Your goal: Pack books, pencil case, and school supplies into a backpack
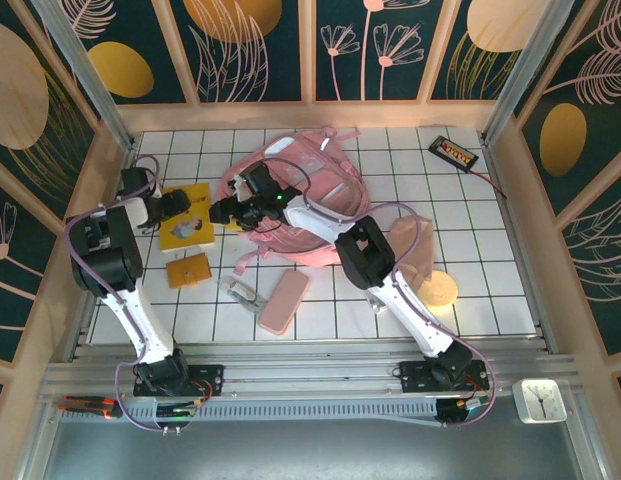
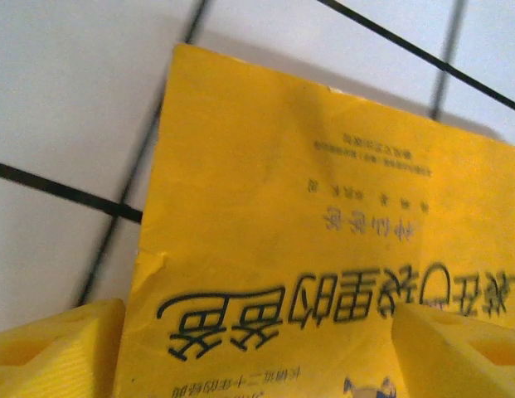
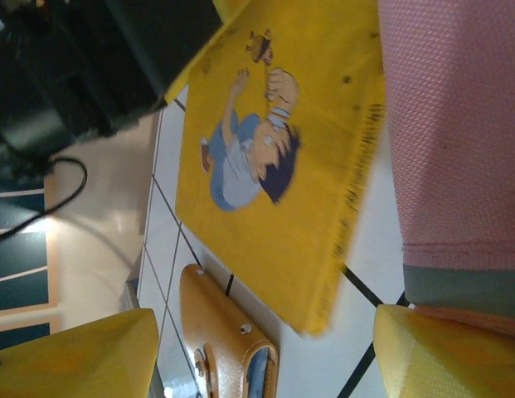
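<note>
A yellow book (image 1: 186, 226) lies flat on the tiled table, left of the pink backpack (image 1: 308, 195). My left gripper (image 1: 178, 205) is over the book's far left edge, open; in the left wrist view the cover (image 2: 307, 215) spans the gap between the yellow fingertips (image 2: 62, 352). My right gripper (image 1: 228, 212) reaches across the backpack to the book's right edge, open, with nothing between its fingers (image 3: 444, 352). In the right wrist view I see the book (image 3: 274, 166), the orange-brown pad (image 3: 224, 336) and backpack fabric (image 3: 456, 124). The pencil case (image 1: 283, 302) lies nearer the front.
The orange-brown pad (image 1: 187, 270) sits in front of the book, and silver clips (image 1: 244, 292) lie beside the pencil case. A black slab with an orange label (image 1: 455, 152) is at the back right. Pale tan objects (image 1: 437, 288) lie right of the right arm.
</note>
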Available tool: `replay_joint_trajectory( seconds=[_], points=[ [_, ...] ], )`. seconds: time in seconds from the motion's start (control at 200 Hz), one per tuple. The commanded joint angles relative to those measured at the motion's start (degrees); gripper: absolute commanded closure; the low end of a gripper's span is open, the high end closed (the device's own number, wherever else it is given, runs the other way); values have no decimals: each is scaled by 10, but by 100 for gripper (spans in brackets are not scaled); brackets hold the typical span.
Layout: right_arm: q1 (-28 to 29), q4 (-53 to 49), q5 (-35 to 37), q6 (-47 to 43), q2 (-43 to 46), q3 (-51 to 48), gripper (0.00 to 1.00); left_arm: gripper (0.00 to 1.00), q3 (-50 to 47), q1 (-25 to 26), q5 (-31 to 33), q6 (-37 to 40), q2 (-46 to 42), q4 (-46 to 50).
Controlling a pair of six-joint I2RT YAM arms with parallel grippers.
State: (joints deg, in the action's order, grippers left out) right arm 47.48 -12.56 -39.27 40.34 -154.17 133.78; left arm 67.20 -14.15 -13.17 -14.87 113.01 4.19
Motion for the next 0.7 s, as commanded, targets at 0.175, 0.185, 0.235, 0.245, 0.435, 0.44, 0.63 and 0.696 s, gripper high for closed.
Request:
replay_joint_trajectory(
  seconds=[0.175, 0.185, 0.235, 0.245, 0.435, 0.44, 0.63, 0.696],
  points=[
    [15, -53, 58, -9, -67, 35, 33, 24, -126, 37, -129, -59, -21, 4],
    [15, -57, 59, -8, -70, 37, 33, 24, -129, 37, -132, -61, -23, 2],
    [15, -72, 63, -8, -78, 45, 33, 26, -142, 38, -146, -70, -26, -12],
    [15, -75, 64, -7, -79, 46, 33, 26, -144, 38, -148, -72, -27, -14],
    [15, -218, 184, -49, -69, 56, 32, 27, -151, 41, -139, -70, -27, -14],
    [15, -222, 188, -51, -68, 55, 32, 27, -151, 40, -137, -69, -26, -13],
    [13, -257, 281, -97, 2, -40, 31, 27, -137, 40, -125, -60, -25, -2],
    [11, -261, 278, -98, 1, -40, 31, 27, -135, 40, -128, -62, -23, -4]
  ],
)
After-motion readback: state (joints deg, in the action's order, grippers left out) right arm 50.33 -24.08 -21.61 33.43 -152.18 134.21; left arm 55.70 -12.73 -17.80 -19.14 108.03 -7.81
